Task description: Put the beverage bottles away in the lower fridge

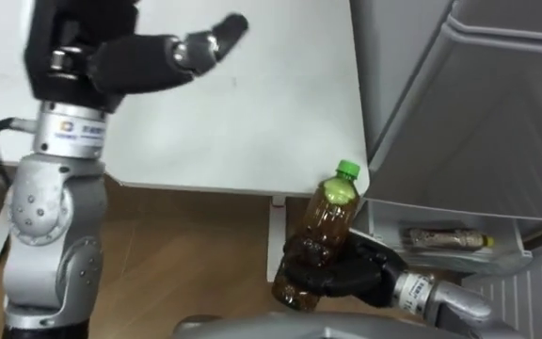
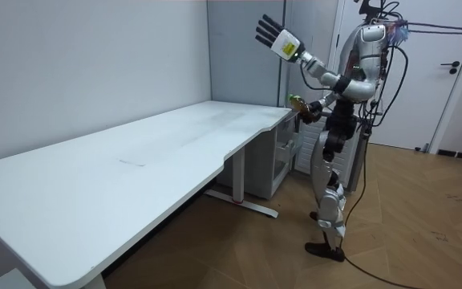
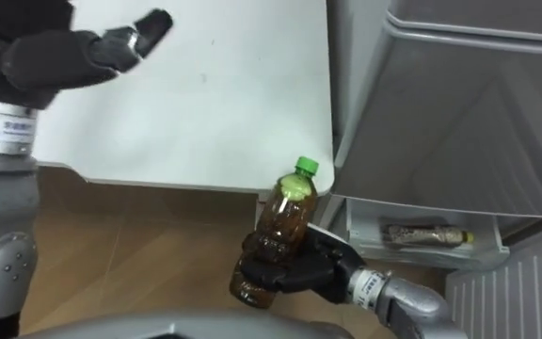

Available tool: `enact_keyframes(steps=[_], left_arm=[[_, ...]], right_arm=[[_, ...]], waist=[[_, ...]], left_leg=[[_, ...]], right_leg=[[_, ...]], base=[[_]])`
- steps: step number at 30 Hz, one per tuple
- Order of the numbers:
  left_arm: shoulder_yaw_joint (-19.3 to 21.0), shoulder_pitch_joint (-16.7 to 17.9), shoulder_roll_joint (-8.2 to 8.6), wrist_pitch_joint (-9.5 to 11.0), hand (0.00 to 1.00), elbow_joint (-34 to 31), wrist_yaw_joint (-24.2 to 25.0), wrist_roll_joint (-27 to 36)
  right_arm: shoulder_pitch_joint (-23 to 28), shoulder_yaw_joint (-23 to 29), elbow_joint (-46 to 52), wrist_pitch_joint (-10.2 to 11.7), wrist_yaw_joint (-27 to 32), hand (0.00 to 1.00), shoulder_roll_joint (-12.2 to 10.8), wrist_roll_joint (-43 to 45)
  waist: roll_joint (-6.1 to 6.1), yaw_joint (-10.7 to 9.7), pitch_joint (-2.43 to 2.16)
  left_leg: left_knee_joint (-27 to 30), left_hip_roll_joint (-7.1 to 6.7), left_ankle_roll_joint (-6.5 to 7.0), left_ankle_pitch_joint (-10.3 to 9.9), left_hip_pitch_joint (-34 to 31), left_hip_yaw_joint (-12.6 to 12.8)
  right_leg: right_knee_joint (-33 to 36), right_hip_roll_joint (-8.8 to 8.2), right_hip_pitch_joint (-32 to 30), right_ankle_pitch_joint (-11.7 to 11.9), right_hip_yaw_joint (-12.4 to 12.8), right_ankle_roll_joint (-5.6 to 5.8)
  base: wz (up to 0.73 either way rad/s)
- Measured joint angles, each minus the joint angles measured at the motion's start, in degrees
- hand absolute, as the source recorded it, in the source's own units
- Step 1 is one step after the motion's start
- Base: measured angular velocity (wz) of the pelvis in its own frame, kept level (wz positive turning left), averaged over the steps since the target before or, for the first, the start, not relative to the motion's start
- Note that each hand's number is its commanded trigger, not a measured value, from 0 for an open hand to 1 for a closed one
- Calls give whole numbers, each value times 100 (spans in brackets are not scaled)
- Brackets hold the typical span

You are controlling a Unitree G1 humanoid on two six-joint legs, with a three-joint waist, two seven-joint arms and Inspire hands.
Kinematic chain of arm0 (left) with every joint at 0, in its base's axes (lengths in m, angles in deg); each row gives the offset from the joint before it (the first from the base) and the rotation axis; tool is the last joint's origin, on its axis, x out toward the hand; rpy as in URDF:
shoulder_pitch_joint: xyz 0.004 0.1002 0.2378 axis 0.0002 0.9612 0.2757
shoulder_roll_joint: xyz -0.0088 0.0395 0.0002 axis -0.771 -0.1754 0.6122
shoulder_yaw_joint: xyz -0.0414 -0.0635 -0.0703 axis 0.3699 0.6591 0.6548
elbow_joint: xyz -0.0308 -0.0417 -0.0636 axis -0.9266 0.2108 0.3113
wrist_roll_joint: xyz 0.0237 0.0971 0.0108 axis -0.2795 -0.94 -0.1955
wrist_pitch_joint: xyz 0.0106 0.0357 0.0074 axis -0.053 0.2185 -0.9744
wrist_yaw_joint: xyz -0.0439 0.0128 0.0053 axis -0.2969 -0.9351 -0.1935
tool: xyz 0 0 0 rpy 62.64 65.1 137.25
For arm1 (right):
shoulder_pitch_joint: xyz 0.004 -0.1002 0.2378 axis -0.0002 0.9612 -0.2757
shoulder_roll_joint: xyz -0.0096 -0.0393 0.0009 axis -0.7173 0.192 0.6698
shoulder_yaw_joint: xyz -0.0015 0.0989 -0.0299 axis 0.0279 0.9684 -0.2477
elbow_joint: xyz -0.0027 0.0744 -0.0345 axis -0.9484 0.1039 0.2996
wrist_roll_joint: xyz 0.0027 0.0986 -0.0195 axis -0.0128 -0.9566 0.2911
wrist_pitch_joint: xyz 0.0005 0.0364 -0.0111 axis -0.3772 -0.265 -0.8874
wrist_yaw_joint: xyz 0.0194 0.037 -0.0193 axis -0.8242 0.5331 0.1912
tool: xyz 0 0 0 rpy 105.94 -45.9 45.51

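At upper left of the eye views, the left hand (image 1: 144, 58) is up over the white desk (image 1: 271, 122), fingers stretched out & relaxed, tips pointing toward top ctr, holding nothing. Its silver forearm runs down the frame's left edge. The desk fills the upper middle. Below its front edge is wood floor (image 1: 186, 245) and a white desk leg (image 1: 276, 235).

At btm ctr, just under the desk's right corner, the right hand (image 1: 337, 275) is wrapped round the lower half of a brown drink bottle (image 1: 330, 215) w/ a green cap (image 1: 346, 170). The bottle is in the air, nearly upright, top leaning a bit right, cap about level w/ the desk corner.

Right of it, the grey fridge (image 1: 478, 113) takes the upper right of the frame. Below that, at lower right, a white fridge shelf (image 1: 384, 218) holds a second bottle (image 1: 445, 237) lying on its side. The held bottle is left of that shelf, not in it, and apart from the lying one.

In the room view the robot stands upright at the desk's far end, upper right of frame, left arm high w/ fingers spread, right hand w/ the bottle in front of its torso. A white door (image 2: 455, 80) is at far right.
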Motion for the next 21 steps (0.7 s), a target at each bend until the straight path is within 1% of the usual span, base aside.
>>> enact_keyframes(steps=[1, 2, 4, 5, 6, 7, 8, 10, 11, 13, 14, 15, 16, 17, 18, 19, 20, 21], left_arm=[[266, 62, 1, 135, 0, -17, -308, -203], [418, 83, 1, 187, 0, -19, -440, -273], [974, 215, 1, 380, 0, -17, -1089, -362], [1122, 258, 1, 426, 0, -11, -1262, -369], [1406, 282, 1, 462, 0, 10, -1592, -424], [1644, 282, 1, 491, 0, 47, -1894, -473], [1764, 287, 1, 497, 0, 60, -2033, -472], [2131, 356, 2, 539, 0, 73, -2532, -469], [2194, 370, 2, 554, 0, 84, -2644, -468], [2451, 397, -2, 586, 0, 293, -3022, -390], [2525, 401, -2, 586, 0, 376, -3104, -309], [2667, 457, -2, 583, 0, 513, -3250, -46], [2772, 555, -1, 577, 0, 568, -3415, 319], [2820, 592, -2, 573, 0, 612, -3487, 471], [2917, 652, -7, 569, 0, 752, -3619, 788], [2979, 721, -9, 536, 0, 915, -3777, 1073], [3006, 767, -10, 527, 0, 1009, -3836, 1223], [3019, 911, -10, 485, 0, 1248, -3956, 1467]], right_arm=[[127, 123, 1, 3, 1, 100, -3, 32], [200, 199, -2, 27, 3, 100, -12, 59], [484, 378, -36, 80, 52, 100, -27, 145], [540, 393, -36, 83, 71, 100, -25, 153], [622, 414, -65, 108, 111, 100, -28, 172], [639, 428, -179, 110, 114, 100, -32, 190], [641, 431, -247, 108, 128, 100, -36, 197], [707, 449, -305, 105, 252, 100, -42, 201], [726, 447, -305, 105, 285, 100, -46, 201], [765, 452, -294, 103, 381, 100, -71, 190], [776, 452, -294, 103, 407, 100, -78, 189], [788, 452, -295, 96, 479, 100, -90, 189], [814, 452, -286, 79, 572, 100, -96, 171], [850, 452, -264, 44, 630, 100, -96, 151], [917, 450, -221, -35, 768, 100, -96, 139], [930, 446, -222, -147, 889, 100, -96, 134], [930, 445, -222, -204, 951, 100, -97, 136], [924, 445, -228, -279, 1081, 100, -96, 137]], waist=[[41, 71, -30], [42, 110, -32], [78, 193, -31], [85, 228, -36], [87, 288, -35], [84, 329, -25], [72, 347, -31], [58, 461, -22], [45, 468, -23], [31, 551, -23], [40, 586, -28], [67, 642, -44], [80, 663, -50], [90, 686, -56], [110, 758, -69], [126, 776, -79], [136, 786, -85], [171, 791, -105]], left_leg=[[-9, -3, 0, 0, 10, -45], [-11, -4, 0, 0, 19, -69], [-60, -7, -2, 1, 125, -103], [-60, -7, -2, 1, 138, -107], [-60, -5, -2, 1, 178, -106], [-70, -5, -3, 2, 214, -110], [-70, -8, -3, 2, 225, -110], [-77, -14, -3, 2, 232, -110], [-77, -15, -2, 2, 231, -116], [-77, -16, -1, 0, 250, -140], [-86, -17, -1, -2, 275, -132], [-109, -14, -5, -6, 307, -128], [-126, -18, -5, -6, 309, -135], [-140, -21, -4, -5, 316, -134], [-145, -23, -4, -5, 319, -117], [-149, -23, -4, -5, 317, -118], [-152, -25, -4, -5, 318, -118], [-155, -27, -4, -5, 322, -118]], right_leg=[[-64, 4, 48, 10, -26, 11], [-68, 4, 74, 10, -35, 12], [-151, 7, 220, 9, -93, 14], [-149, 5, 236, 7, -106, 17], [-156, 7, 260, 4, -111, 18], [-173, 8, 300, 4, -118, 18], [-174, 5, 311, 1, -123, 24], [-181, -3, 317, -1, -139, 27], [-189, -4, 318, -1, -143, 27], [-259, 3, 395, 9, -154, 32], [-255, 3, 411, 8, -142, 34], [-250, 10, 420, 7, -110, 35], [-253, 10, 420, 7, -107, 35], [-253, 9, 418, 7, -107, 36], [-250, 8, 407, 8, -101, 36], [-254, 7, 401, 8, -102, 36], [-256, 7, 403, 8, -106, 36], [-259, 7, 410, 8, -106, 36]], base=[[9], [12], [12], [7], [0], [0], [3], [0], [5], [5], [-7], [-6], [-6], [0], [0], [0], [0], [0]])
